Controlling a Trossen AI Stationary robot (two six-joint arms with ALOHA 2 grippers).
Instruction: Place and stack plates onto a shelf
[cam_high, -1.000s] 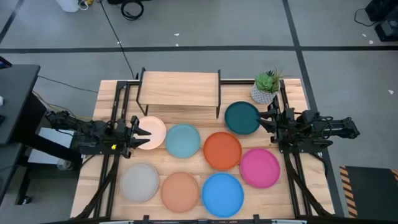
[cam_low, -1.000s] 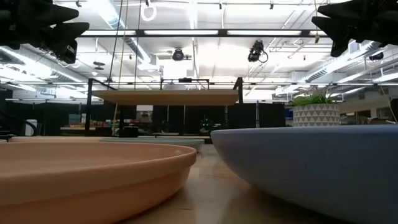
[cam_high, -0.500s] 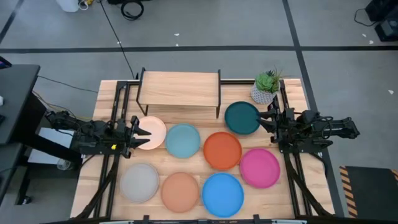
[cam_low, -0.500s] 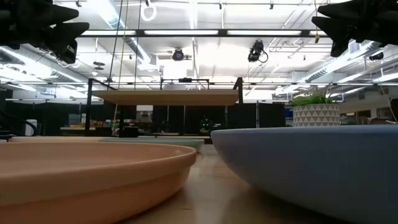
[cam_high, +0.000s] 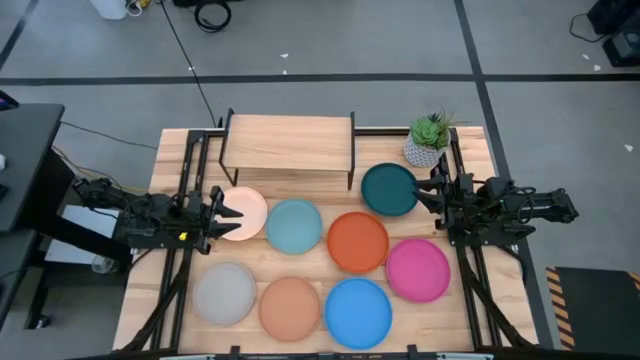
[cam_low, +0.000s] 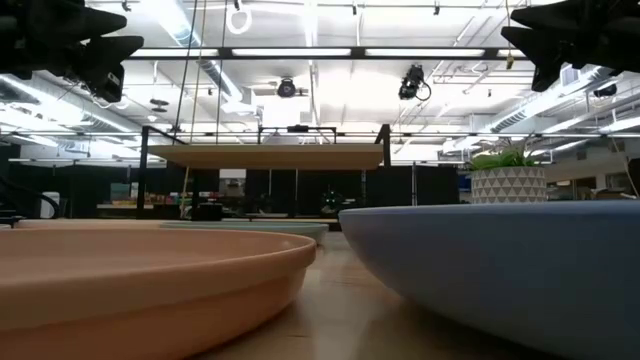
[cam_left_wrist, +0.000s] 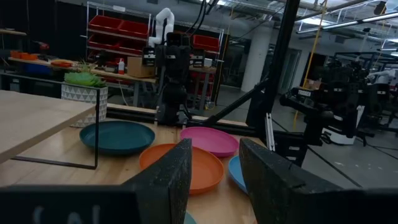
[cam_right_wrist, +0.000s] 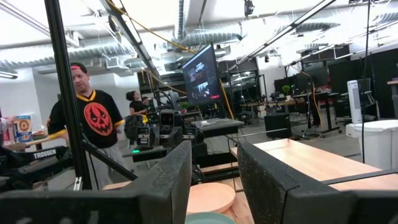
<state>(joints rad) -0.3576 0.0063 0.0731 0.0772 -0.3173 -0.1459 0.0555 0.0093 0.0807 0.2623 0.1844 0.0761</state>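
I see eight plates flat on the desk, none stacked, none on the shelf (cam_high: 288, 142). The shelf stands at the desk's far edge, near the middle, its top board bare. Just in front of it sit the cream plate (cam_high: 242, 212), light blue plate (cam_high: 294, 226) and orange plate (cam_high: 358, 241) in a loose row; the dark teal plate (cam_high: 389, 189) is beside the shelf's right legs. The magenta plate (cam_high: 418, 269) lies toward the right edge. Along the near edge: grey plate (cam_high: 225, 293), terracotta plate (cam_high: 291, 307), bright blue plate (cam_high: 358, 312). Neighbouring plates sit close, some rims nearly touching.

My left gripper (cam_high: 222, 216) reaches in level from the left edge, arm stretched low and horizontal, fingertips over the cream plate's left rim. In the left wrist view its fingers (cam_left_wrist: 170, 180) stand apart with a clear gap, holding nothing. My right gripper (cam_high: 432, 190) comes in level from the right edge, arm likewise horizontal, tips at the dark teal plate's right rim. Right wrist view shows its fingers (cam_right_wrist: 168, 180) also spread, nothing between them. In the low view both grippers hang above plate level.

A potted plant (cam_high: 429, 139) stands at the far right corner, behind the teal plate. A person (cam_right_wrist: 87, 130) in a black shirt is in the room beyond.
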